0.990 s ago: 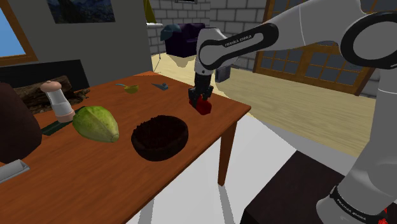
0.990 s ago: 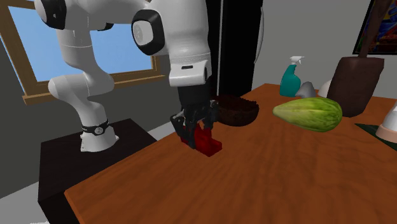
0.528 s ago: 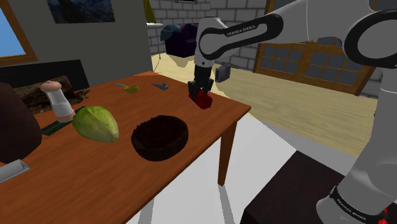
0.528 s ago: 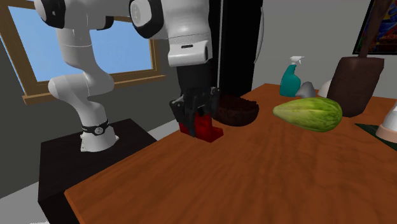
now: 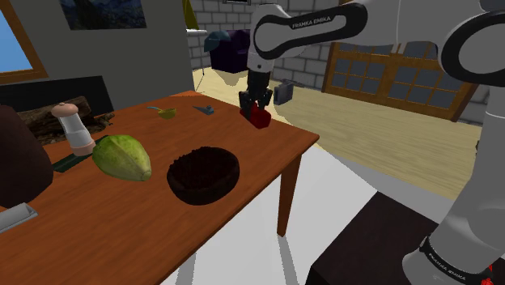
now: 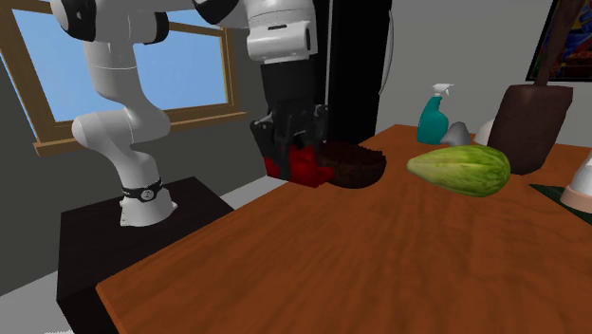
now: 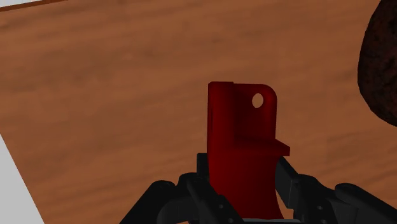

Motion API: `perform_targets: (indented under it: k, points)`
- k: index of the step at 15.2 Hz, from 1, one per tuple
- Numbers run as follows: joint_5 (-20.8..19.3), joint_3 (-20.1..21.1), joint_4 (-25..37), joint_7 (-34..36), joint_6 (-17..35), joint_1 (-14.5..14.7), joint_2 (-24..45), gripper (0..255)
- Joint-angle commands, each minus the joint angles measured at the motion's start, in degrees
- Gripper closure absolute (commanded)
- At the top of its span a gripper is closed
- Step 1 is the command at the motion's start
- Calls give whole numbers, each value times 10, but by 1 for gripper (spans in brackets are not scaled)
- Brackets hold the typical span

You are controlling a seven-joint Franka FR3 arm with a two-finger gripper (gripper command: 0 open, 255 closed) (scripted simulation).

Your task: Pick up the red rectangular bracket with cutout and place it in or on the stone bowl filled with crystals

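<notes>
Gripper (image 5: 256, 110), clamped on the red bracket (image 7: 243, 137), has lifted it higher off the wooden surface (image 5: 113, 223) than a second ago. The bracket hangs clear above the surface's far corner, well apart from the dark bowl (image 5: 203, 174). Its upper part is gripped between the black fingers, and the bowl's contents are hard to make out.

Flat, even light covers the wooden table (image 5: 267, 150), which casts a soft grey shadow on the pale floor (image 5: 348, 186) in the shoulder view. A window (image 6: 190, 66) glows blue at the far left of the second exterior view; the bowl (image 5: 203, 174) reads near-black, the red bracket (image 7: 242, 146) dim, edges crisp throughout.
</notes>
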Motion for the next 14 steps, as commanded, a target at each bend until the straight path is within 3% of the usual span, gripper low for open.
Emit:
perform_targets:
  k: [1,9,14]
  points:
    - [0,0,16,1,-16,0,0,255]
    - [-2,1,78,5,-73,2,5,255]
    - [-10,21,55,66,-59,41,-8,255]
